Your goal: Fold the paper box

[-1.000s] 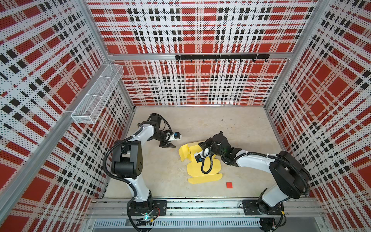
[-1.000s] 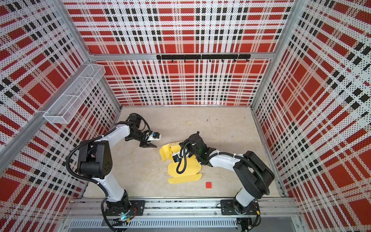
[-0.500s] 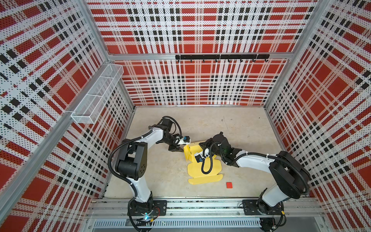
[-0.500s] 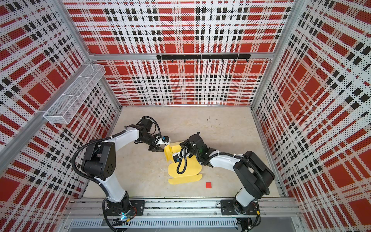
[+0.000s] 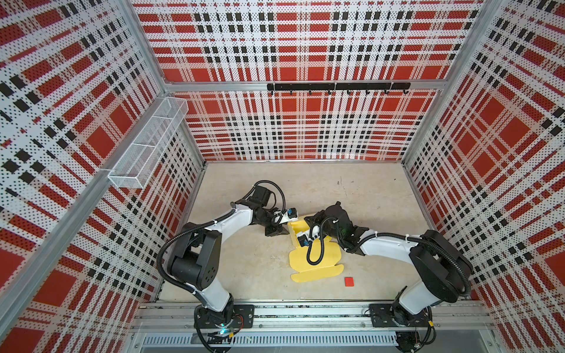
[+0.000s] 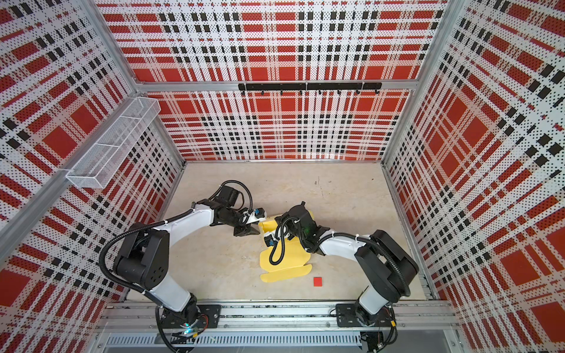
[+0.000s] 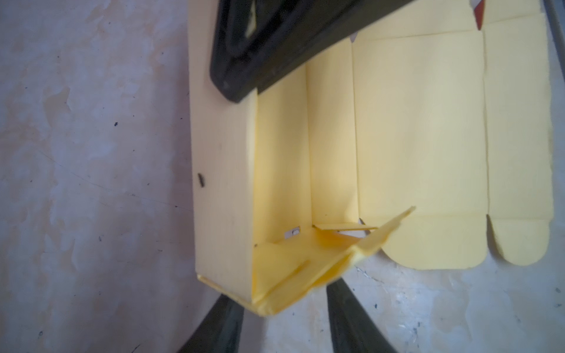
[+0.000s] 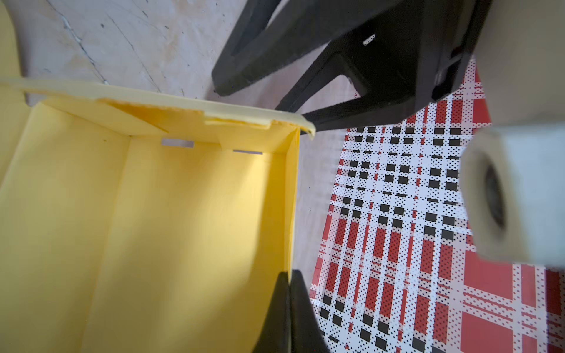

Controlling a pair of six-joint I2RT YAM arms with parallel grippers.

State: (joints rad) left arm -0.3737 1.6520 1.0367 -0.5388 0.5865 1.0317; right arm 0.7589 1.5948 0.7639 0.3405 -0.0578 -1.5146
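The paper box (image 5: pixel 315 262) is pale yellow card, partly folded, lying mid-floor in both top views (image 6: pixel 287 262). Its far half stands up as a shallow tray with raised walls, and its near panels and rounded flaps (image 7: pixel 419 137) lie flat. My right gripper (image 8: pixel 289 275) is shut on the tray's long side wall (image 8: pixel 292 198), pinching the card's edge; a top view shows it at the box's far end (image 5: pixel 308 219). My left gripper (image 7: pixel 281 301) is open at the tray's left end (image 5: pixel 279 229). Its fingers (image 7: pixel 339 302) straddle the half-raised end flap (image 7: pixel 305 269) without closing on it.
A tiny red square (image 5: pixel 349 281) lies on the floor just right of the box's near edge. A wire basket (image 5: pixel 149 143) hangs on the left wall and a black hook rail (image 5: pixel 336 87) on the back wall. Plaid walls enclose the floor on three sides.
My left arm has moved a short way right to the box's left end, its jaws narrowing a little. The box's left flap has been pushed up. The right gripper has kept its hold.
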